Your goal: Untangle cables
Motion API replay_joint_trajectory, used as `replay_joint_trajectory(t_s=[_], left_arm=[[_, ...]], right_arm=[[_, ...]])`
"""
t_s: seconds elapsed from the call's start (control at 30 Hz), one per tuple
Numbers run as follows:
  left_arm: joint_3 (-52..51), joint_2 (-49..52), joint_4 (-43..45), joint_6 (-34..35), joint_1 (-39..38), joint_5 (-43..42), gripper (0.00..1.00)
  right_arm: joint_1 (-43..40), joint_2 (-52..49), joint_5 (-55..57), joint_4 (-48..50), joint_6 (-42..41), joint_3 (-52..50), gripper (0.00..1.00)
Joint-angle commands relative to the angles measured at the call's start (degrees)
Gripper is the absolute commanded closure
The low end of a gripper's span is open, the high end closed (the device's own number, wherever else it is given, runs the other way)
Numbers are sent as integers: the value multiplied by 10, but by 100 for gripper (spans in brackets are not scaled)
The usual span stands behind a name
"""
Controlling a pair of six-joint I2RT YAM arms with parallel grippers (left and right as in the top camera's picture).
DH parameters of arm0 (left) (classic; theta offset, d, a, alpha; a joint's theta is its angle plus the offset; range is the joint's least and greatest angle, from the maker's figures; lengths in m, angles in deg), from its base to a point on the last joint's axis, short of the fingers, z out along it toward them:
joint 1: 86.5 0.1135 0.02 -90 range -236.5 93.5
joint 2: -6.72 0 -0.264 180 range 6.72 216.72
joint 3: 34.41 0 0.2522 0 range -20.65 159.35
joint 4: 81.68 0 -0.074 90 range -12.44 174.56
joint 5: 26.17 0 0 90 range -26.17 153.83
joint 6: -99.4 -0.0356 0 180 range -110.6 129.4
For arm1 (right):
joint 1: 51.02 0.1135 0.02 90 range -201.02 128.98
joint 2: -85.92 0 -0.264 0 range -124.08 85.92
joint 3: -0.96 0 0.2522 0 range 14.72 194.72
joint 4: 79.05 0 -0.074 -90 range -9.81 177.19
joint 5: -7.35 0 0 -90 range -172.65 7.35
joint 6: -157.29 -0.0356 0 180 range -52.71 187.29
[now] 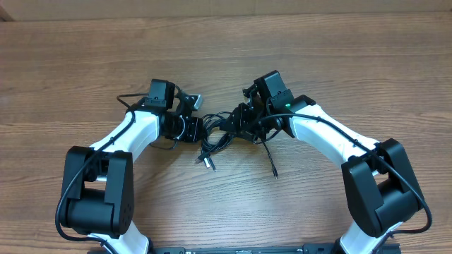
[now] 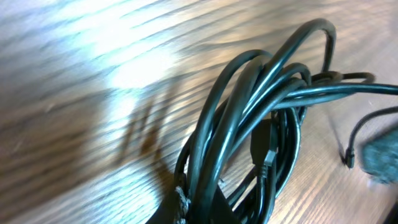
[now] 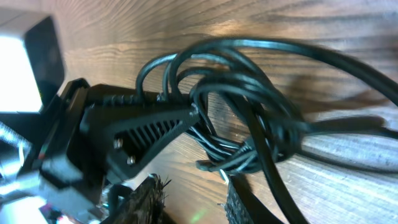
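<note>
The cables [image 1: 214, 138] are a bunch of thin black cords on the wooden table between my two arms. Loose plug ends trail toward the front [image 1: 210, 164] and front right [image 1: 274, 172]. My left gripper [image 1: 198, 130] is shut on several strands at the coil's left side; in the left wrist view the cables [image 2: 261, 106] loop up out of the clamped left gripper [image 2: 200, 208]. My right gripper [image 1: 236, 124] is at the bunch's right side. In the right wrist view the right gripper [image 3: 196, 185] stands open over bare wood, the cables [image 3: 249, 118] just beyond its fingertips.
The left gripper's black body [image 3: 124, 134] sits close beside the right one. Both white arms [image 1: 134, 134] [image 1: 332, 137] angle in from the bases at the near edge. The table's far edge [image 1: 226, 15] runs along the top.
</note>
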Motion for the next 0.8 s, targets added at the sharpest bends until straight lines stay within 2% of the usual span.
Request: replay_joint_trajectory(t_s=[0.0, 0.1, 0.17, 0.27, 0.43, 0.6, 0.77], left_arm=[[13, 2, 1, -95, 2, -57, 96], [13, 2, 2, -98, 2, -92, 96], [13, 2, 2, -110, 2, -114, 96], [13, 2, 2, -111, 2, -128, 96], [13, 2, -3, -111, 2, -137, 96], [13, 2, -5, -111, 2, -136, 96], [13, 2, -7, -115, 2, -145, 96]], right_arm=[[9, 0, 5, 4, -67, 9, 67], [19, 0, 6, 15, -85, 9, 70], [27, 0, 11, 30, -86, 9, 77], [41, 0, 56, 30, -132, 9, 82], [65, 0, 169, 23, -190, 8, 83], [63, 0, 231, 11, -189, 8, 82], [59, 0, 274, -9, -189, 8, 89]])
